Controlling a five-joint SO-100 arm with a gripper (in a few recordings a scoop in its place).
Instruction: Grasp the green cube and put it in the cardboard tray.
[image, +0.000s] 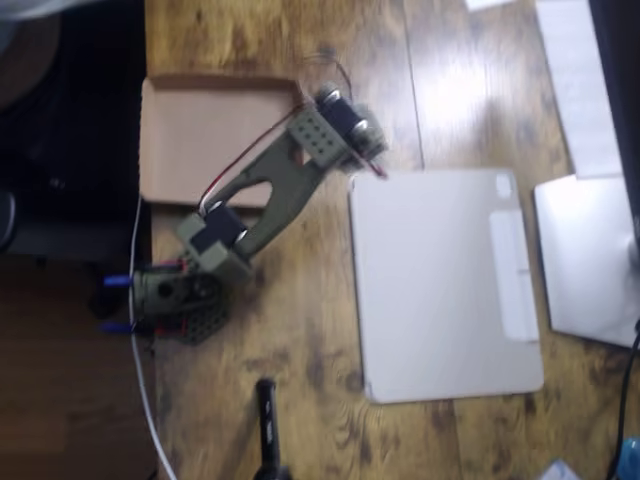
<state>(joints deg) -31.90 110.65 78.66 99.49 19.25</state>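
From overhead the olive arm (262, 190) reaches up-right, its wrist end over the cardboard tray (190, 135)'s right rim, the tray lying just left of it, but the jaws are hidden and I can't spot the green cube.

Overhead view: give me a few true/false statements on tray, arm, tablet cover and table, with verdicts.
1. The shallow brown cardboard tray lies at upper left. True.
2. The light grey flat tablet cover lies inside the tray. False: it lies on the wooden table, right of the tray.
3. The olive-green robot arm reaches over the tray's right edge. True.
4. The table is white plastic. False: brown wood grain.
5. Red wires run along the arm. True.
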